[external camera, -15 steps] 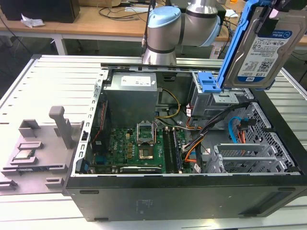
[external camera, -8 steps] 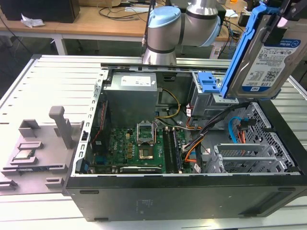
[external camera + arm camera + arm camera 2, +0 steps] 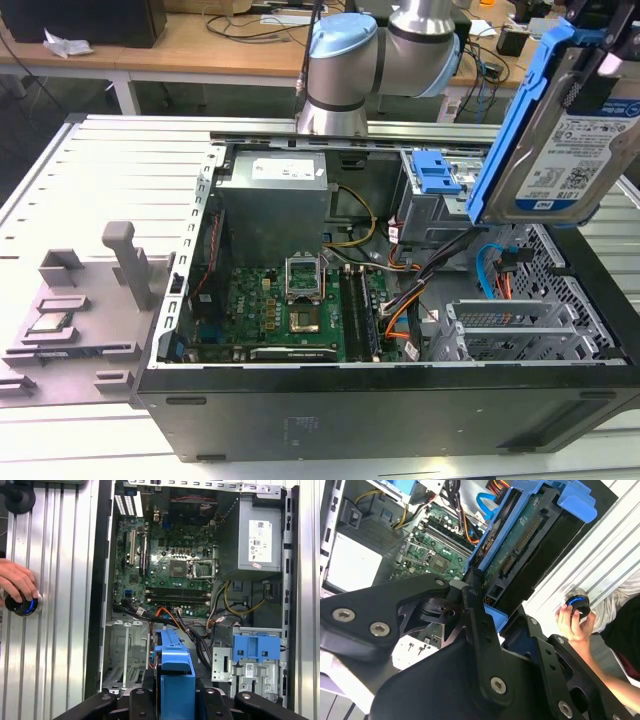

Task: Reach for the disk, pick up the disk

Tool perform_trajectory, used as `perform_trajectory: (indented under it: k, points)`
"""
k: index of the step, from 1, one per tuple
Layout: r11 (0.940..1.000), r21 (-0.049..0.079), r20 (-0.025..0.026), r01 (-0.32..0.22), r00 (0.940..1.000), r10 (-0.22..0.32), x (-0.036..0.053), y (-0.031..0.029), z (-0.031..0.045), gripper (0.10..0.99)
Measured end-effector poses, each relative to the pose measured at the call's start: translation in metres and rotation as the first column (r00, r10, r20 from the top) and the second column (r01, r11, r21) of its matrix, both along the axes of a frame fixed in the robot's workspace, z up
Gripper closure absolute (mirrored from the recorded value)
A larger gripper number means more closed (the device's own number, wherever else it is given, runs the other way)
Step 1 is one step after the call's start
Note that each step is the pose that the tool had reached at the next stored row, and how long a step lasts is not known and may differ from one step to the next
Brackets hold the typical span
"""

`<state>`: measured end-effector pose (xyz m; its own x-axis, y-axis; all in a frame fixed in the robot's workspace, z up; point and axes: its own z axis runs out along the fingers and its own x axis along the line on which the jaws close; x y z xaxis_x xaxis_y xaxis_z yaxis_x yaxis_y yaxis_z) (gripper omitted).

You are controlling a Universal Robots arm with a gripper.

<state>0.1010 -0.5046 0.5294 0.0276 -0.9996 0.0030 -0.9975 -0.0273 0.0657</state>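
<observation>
Thing: the disk (image 3: 560, 140), a flat silver metal drive in a blue plastic frame.
Label: white and blue with barcodes, facing the exterior view.
Pose: on edge, steeply tilted, its blue frame running along the long sides.
Place: lifted clear above the open computer case, over its drive-bay end at the exterior view's right.
Hold: clamped between my fingers (image 3: 485, 611), the blue frame end (image 3: 175, 672) between them.
</observation>
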Motion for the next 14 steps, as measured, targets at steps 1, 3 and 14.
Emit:
perform_trajectory:
  k: [1, 3, 14]
  points:
    - [1.0000, 0.000, -0.0001, 0.000, 1.0000, 0.000, 0.0000, -0.0020, 0.0000, 0.722]
    - [1.0000, 0.000, -0.0001, 0.000, 1.0000, 0.000, 0.0000, -0.0064, -0.0001, 0.722]
    - [1.0000, 0.000, -0.0001, 0.000, 1.0000, 0.000, 0.0000, -0.0346, -0.0010, 0.722]
